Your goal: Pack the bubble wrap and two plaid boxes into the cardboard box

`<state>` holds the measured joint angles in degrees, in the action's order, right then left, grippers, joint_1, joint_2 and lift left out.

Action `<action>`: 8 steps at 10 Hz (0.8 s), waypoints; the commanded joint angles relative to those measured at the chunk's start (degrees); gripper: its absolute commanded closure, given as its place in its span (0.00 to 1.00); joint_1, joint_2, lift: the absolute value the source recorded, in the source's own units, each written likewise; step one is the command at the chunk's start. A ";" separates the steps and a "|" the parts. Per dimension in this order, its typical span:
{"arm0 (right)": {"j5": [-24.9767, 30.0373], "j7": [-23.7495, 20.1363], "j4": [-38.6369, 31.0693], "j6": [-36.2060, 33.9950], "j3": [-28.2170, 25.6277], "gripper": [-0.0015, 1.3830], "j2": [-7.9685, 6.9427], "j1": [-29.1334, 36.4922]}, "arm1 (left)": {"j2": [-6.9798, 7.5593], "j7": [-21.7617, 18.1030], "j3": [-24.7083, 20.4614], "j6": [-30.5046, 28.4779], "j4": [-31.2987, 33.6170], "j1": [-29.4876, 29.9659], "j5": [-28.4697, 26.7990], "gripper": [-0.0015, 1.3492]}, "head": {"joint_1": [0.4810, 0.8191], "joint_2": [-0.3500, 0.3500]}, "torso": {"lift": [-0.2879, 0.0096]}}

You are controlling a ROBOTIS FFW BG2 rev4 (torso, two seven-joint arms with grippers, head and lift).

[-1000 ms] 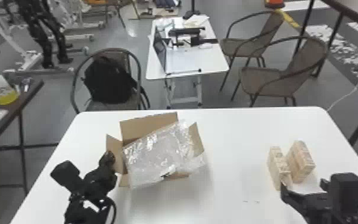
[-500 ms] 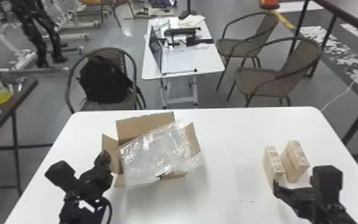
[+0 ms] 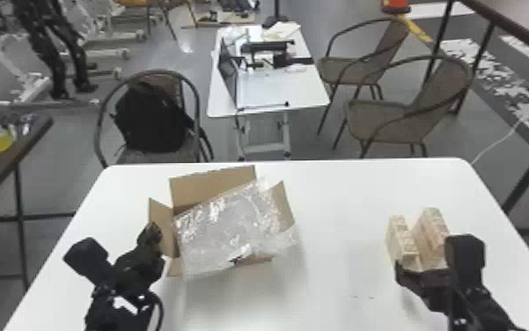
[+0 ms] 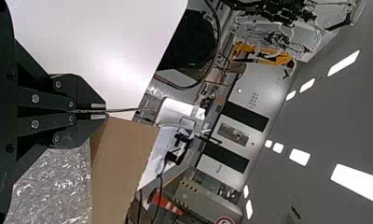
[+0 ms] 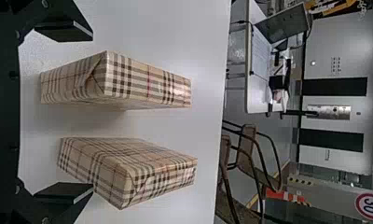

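Cardboard box (image 3: 212, 187) sits toward the table's (image 3: 333, 308) far left corner, flaps up. Left gripper (image 4: 105, 111) at its left side, fingertips clenched on the left flap (image 3: 162, 226) – probably to brace the box and keep that side out of the way of packing. Bubble wrap (image 3: 228, 224) lies slanted across the opening, spilling over the near side and the near right corner; loose and springy, so it likely needs pressing down, else it could block the boxes or ride up over them. Two plaid boxes, left one (image 5: 147, 86) and right one (image 5: 128, 168), are toward the table's right edge, side by side with a gap, apparently on their narrow sides, which should give flat faces to pinch. Right gripper (image 5: 92, 112) is released, grasping nothing, fingers spread wide just on the near side of the pair – looks lined up for a pick. The right finger is close to the right box, so a bit of centring seems wise first; closing off-line could tip or skid one. Step in hand, as judged: first plaid box pickup, neither packed, much of the task left.
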<state>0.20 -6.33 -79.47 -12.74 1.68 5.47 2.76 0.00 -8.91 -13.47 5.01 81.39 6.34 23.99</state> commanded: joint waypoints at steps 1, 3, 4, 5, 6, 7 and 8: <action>0.07 -0.09 1.60 -0.09 0.43 0.11 0.07 -1.09 | -0.15 -0.06 -0.07 0.00 0.00 0.08 0.00 0.90 | 0.63 0.66 | 0.92; 0.33 -0.53 2.57 -0.27 1.14 0.11 0.07 -1.88 | -0.15 -0.06 -0.16 0.09 0.00 0.08 0.00 0.90 | 0.63 0.67 | 0.92; 0.94 -0.97 3.18 -0.62 1.49 0.11 0.07 -2.59 | -0.15 -0.06 -0.16 0.00 0.00 0.08 0.09 0.90 | 0.63 0.67 | 0.92; 1.03 -0.88 3.89 -0.62 1.84 0.11 -0.02 -3.03 | -0.15 -0.14 -0.16 0.00 0.00 0.08 0.09 0.90 | 0.63 0.68 | 0.92; 1.21 -0.88 4.41 -0.71 2.28 0.11 0.07 -3.47 | -0.15 -0.14 -0.16 0.00 0.00 0.08 0.09 0.90 | 0.63 0.68 | 0.92; 1.65 -0.88 4.41 -1.15 2.37 0.12 -0.02 -3.64 | -0.15 -0.14 -0.16 0.00 0.00 0.16 0.09 0.90 | 0.63 0.68 | 0.92; 1.91 -0.88 4.41 -1.59 2.37 0.17 -0.19 -3.73 | -0.15 -0.14 -0.16 0.00 0.00 0.16 0.18 0.90 | 0.63 0.69 | 0.92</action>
<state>1.92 -7.21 -75.07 -14.10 4.03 5.35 -0.90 0.00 -9.05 -13.64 5.00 81.39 6.48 24.14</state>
